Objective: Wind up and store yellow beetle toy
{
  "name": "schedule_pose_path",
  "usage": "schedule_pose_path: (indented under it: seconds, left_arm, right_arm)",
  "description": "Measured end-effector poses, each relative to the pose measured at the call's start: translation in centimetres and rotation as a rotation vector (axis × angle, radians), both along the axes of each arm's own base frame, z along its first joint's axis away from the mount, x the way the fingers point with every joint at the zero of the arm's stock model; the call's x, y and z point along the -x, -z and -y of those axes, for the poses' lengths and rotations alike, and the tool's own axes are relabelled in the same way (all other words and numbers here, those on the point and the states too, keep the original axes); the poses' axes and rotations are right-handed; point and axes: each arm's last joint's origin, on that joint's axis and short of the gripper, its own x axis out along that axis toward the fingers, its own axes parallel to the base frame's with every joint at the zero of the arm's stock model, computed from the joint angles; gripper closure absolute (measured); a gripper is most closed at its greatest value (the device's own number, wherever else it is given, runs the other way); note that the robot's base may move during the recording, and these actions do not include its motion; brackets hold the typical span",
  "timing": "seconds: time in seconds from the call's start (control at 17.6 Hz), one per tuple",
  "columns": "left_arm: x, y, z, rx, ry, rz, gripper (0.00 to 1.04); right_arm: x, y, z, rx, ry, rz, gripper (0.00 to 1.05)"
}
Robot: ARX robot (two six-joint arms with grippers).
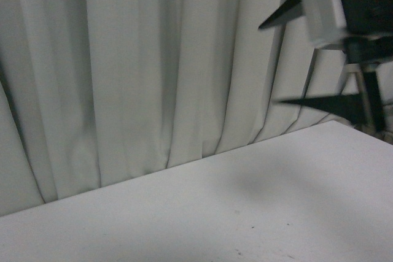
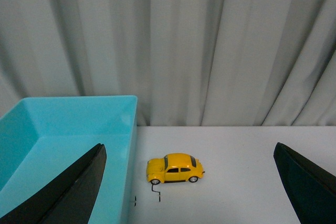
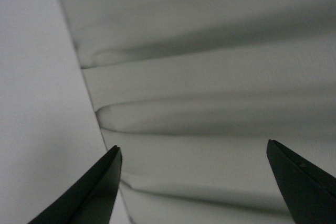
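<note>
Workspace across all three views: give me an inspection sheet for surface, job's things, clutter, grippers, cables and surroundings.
Surface: white table, matte, with a few faint specks in the front view.
Job's things: yellow beetle toy on its wheels on the table, beside the turquoise bin but apart from it; nothing seen in the visible part of the bin.
Clutter: small dark hook-shaped thing next to the toy; cannot tell what it is.
Grippers: left gripper open, fingers wide, empty, facing the toy; right gripper open, empty, raised near the curtain.
Cables: thin dark line by the right arm, possibly a cable.
Surroundings: pale pleated curtain behind the table.
</note>
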Motion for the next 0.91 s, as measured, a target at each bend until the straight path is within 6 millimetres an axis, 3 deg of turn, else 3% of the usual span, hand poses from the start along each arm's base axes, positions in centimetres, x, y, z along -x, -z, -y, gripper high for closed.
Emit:
schedule_pose_path:
  seconds: [0.06, 0.11, 0.23, 0.34, 0.51, 0.68, 0.91]
  left_arm:
    - [0.0, 0.0, 0.0, 0.0, 0.0, 0.0, 0.07]
    - [0.0, 0.0, 0.0, 0.0, 0.0, 0.0, 0.07]
    - [0.0, 0.0, 0.0, 0.0, 0.0, -0.001, 0.07]
    - [0.0, 0.0, 0.0, 0.0, -0.001, 0.0, 0.07]
    - [0.0, 0.0, 0.0, 0.0, 0.0, 0.0, 0.07]
    - [0.0, 0.0, 0.0, 0.0, 0.001, 0.0, 0.07]
    - [0.0, 0.0, 0.0, 0.0, 0.0, 0.0, 0.07]
  right_arm:
    - [1.3, 1.1, -0.8, -0.128, 0.212, 0.074, 0.24]
    - [3.0, 2.6, -1.7, -0.385, 0.388, 0.123, 0.36]
    - [5.0, 2.5, -2.9, -0.904, 0.542, 0.155, 0.6]
    - [6.5, 3.6, -3.8, -1.217, 0.55, 0.085, 0.83]
    - [7.6, 5.7, -4.2, -1.308, 0.593, 0.032, 1.03]
    - [8.7, 6.3, -5.4, -1.344, 0.565, 0.029, 1.03]
    - [10.1, 7.9, -5.4, -1.352, 0.584, 0.023, 1.03]
